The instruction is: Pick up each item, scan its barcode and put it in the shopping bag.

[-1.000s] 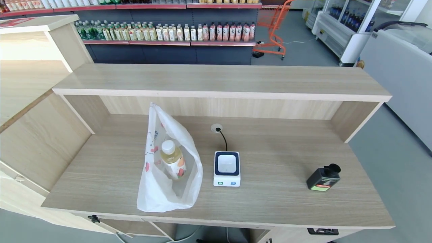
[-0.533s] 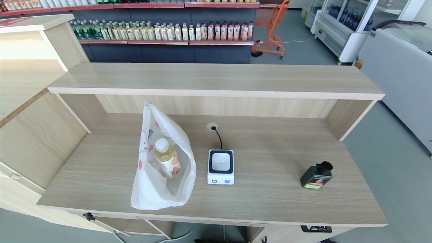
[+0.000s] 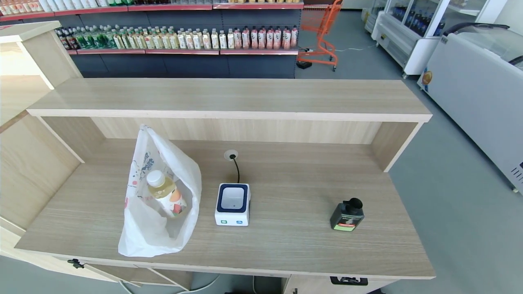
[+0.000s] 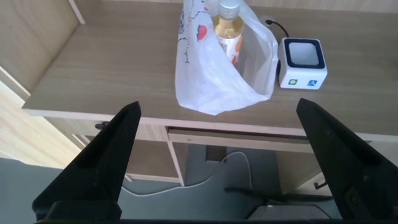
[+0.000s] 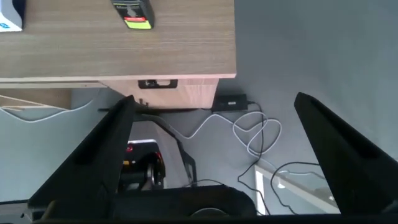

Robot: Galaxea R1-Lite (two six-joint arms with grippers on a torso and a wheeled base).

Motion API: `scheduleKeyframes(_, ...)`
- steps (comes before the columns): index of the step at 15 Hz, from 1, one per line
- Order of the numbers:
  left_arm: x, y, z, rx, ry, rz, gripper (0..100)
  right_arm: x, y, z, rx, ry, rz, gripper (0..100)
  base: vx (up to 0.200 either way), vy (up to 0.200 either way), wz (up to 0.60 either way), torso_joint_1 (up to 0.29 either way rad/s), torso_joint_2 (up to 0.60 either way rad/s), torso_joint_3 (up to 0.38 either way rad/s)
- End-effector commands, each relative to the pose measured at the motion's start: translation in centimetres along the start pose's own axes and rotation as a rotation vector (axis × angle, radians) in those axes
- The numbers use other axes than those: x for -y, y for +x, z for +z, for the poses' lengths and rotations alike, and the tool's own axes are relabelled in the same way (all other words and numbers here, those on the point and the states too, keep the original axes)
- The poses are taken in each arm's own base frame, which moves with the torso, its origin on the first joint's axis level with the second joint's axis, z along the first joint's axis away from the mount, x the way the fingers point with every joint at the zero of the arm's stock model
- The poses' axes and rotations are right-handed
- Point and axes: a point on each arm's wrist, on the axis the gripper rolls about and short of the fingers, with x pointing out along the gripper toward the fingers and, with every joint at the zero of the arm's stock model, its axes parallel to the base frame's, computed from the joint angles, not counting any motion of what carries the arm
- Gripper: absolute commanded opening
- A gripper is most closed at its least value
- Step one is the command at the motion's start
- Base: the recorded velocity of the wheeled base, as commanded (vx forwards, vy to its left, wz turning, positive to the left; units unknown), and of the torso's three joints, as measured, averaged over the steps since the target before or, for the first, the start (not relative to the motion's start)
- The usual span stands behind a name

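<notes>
Hands short of counter (left hand, right hand, both spread wide)

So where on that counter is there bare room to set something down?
The widest bare stretch of counter lies between the scanner and the dark bottle. There is also room between the shopping bag and the left side wall. It is tight between bag and scanner, with the cable behind.
</notes>
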Motion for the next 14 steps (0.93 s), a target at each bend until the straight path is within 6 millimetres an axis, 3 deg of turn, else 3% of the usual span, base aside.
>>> scheduleKeyframes(1, 0.0, 0.0, 0.0, 0.0, 0.0, 0.0, 100, 0.1, 2.7, 2.8, -0.151, -0.053, -0.064, 100, 0.0, 0.0, 0.0, 0.0, 0.0, 0.0)
scheduleKeyframes(6, 0.0, 0.0, 0.0, 0.0, 0.0, 0.0, 100, 0.0, 10.1, 5.2, -0.45, -0.204, -0.123, 100, 0.0, 0.0, 0.0, 0.0, 0.0, 0.0)
scheduleKeyframes(9, 0.0, 0.0, 0.0, 0.0, 0.0, 0.0, 100, -0.5, 14.3, 6.1, -0.503, -0.318, -0.177, 100, 0.0, 0.0, 0.0, 0.0, 0.0, 0.0)
scheduleKeyframes(14, 0.0, 0.0, 0.0, 0.0, 0.0, 0.0, 100, -3.1, 20.4, 6.7, -0.434, -0.443, -0.077, 100, 0.0, 0.0, 0.0, 0.0, 0.0, 0.0)
